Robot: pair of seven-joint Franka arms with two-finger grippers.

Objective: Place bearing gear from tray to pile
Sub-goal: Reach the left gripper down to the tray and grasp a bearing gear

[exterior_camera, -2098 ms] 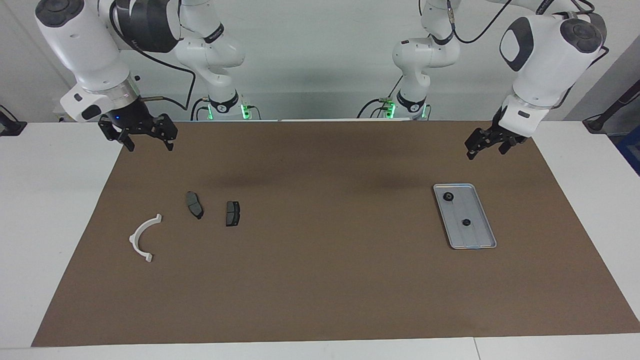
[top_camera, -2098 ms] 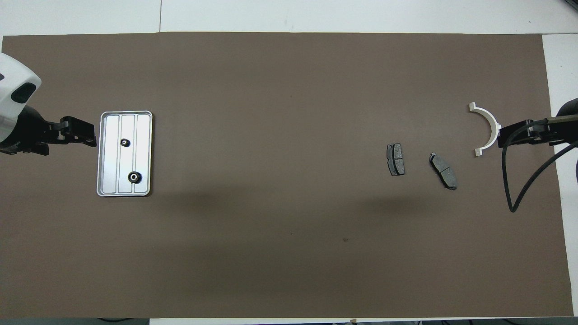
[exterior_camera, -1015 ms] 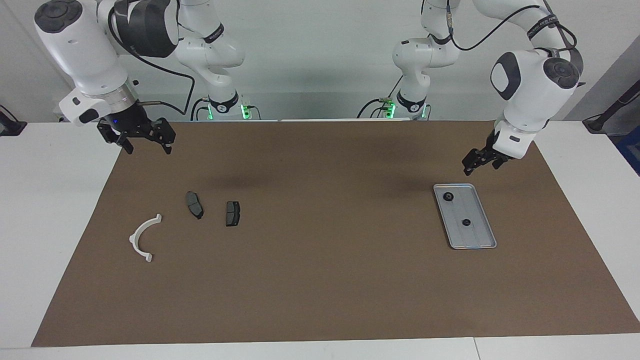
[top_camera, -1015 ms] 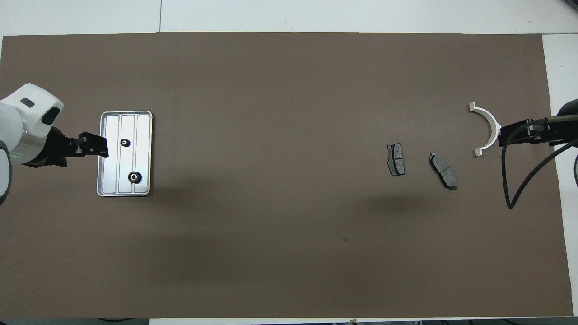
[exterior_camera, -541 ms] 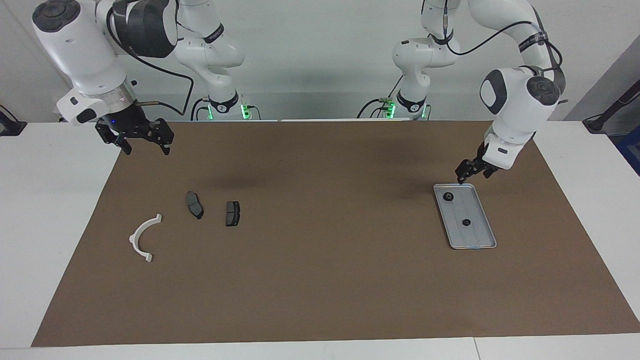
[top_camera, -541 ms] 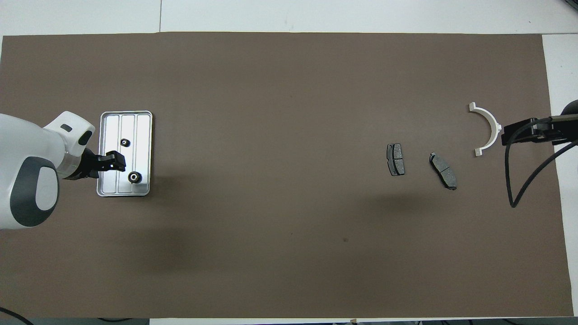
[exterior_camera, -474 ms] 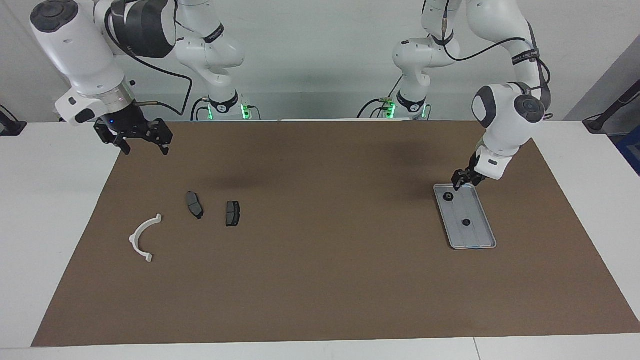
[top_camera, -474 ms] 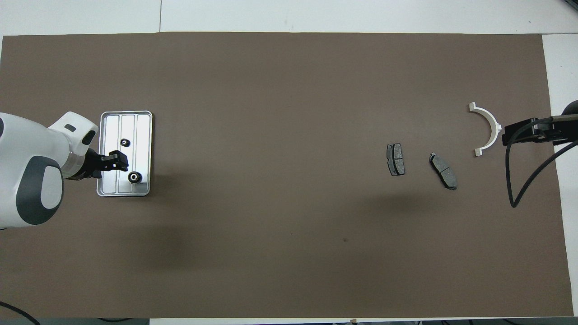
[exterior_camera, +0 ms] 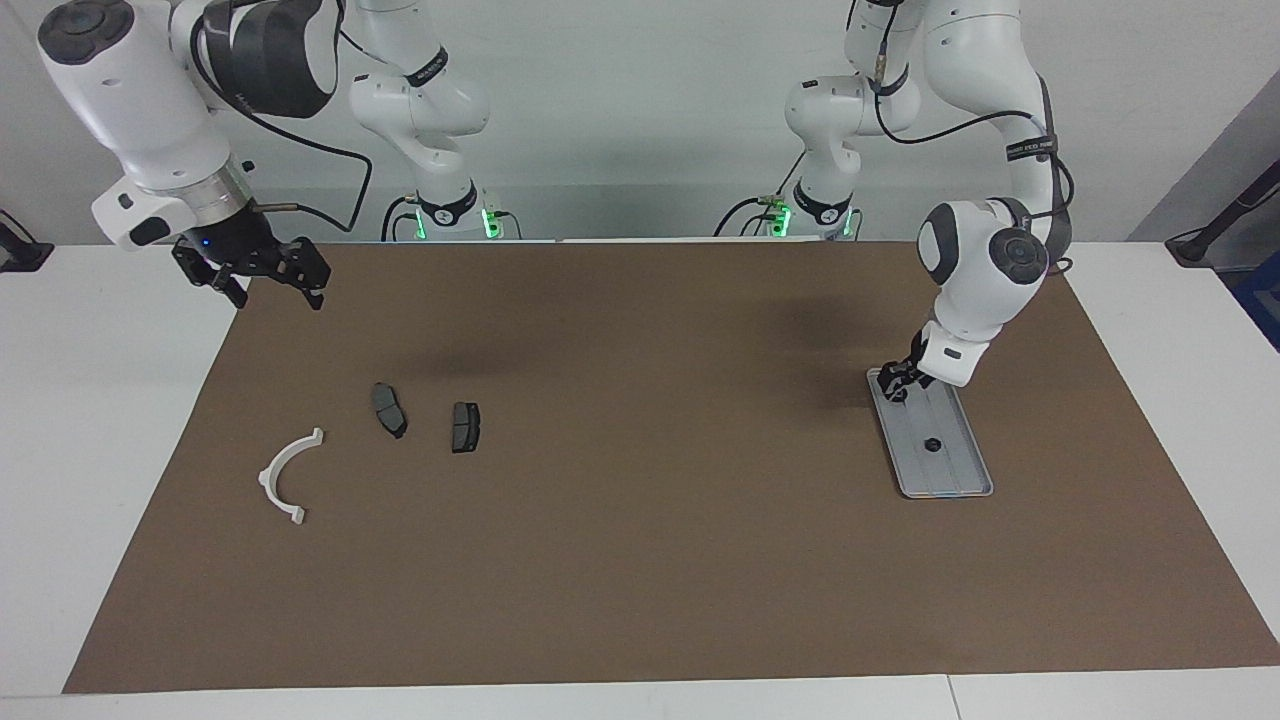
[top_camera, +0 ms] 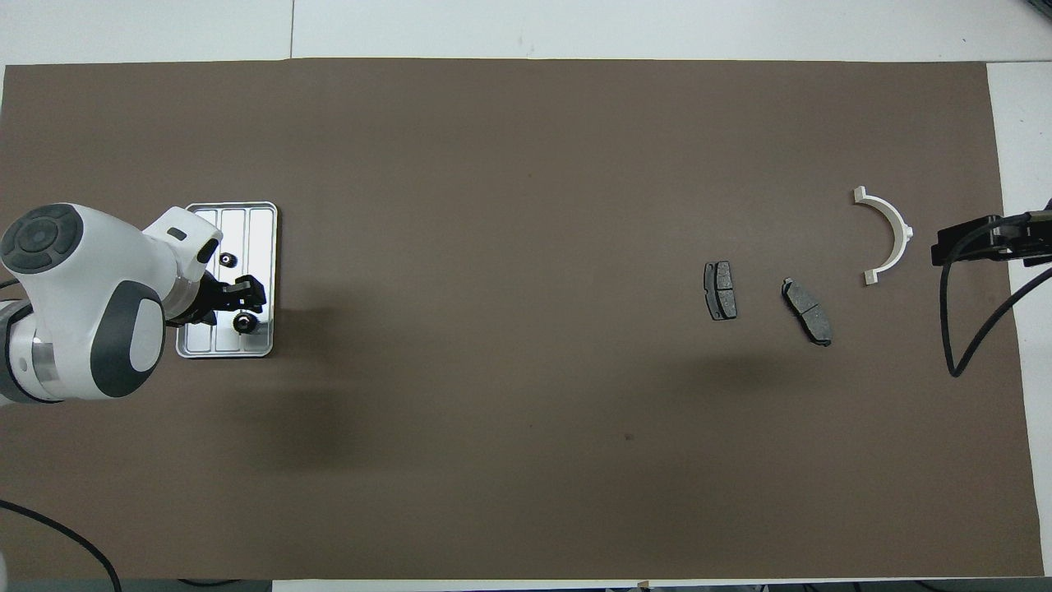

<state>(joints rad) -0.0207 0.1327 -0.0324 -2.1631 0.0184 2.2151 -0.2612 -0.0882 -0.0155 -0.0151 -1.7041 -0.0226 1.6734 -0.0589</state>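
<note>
Left gripper [exterior_camera: 893,384] is low over the tray [exterior_camera: 955,470], at the bearing gear [top_camera: 242,322] by the tray's robot-side corner; its fingers are part open. Right gripper [exterior_camera: 262,284] hangs spread over the mat's [exterior_camera: 640,560] end edge, well apart from the pile [exterior_camera: 385,410].

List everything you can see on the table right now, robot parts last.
tray: one, silver-grey, on the mat toward the left arm's end
nearer gear: one, black, on the tray's end nearer the robots
farther gear: one, black, on the tray, mid-length
brake pads: two, dark grey, side by side on the mat toward the right arm's end
half-ring bracket: one, white, beside the pads, farther from the robots
mat: one, brown, covering most of the table
table: one, white
left gripper: black, low over the nearer gear; contact unclear
right gripper: black, open, waiting above the mat's edge
</note>
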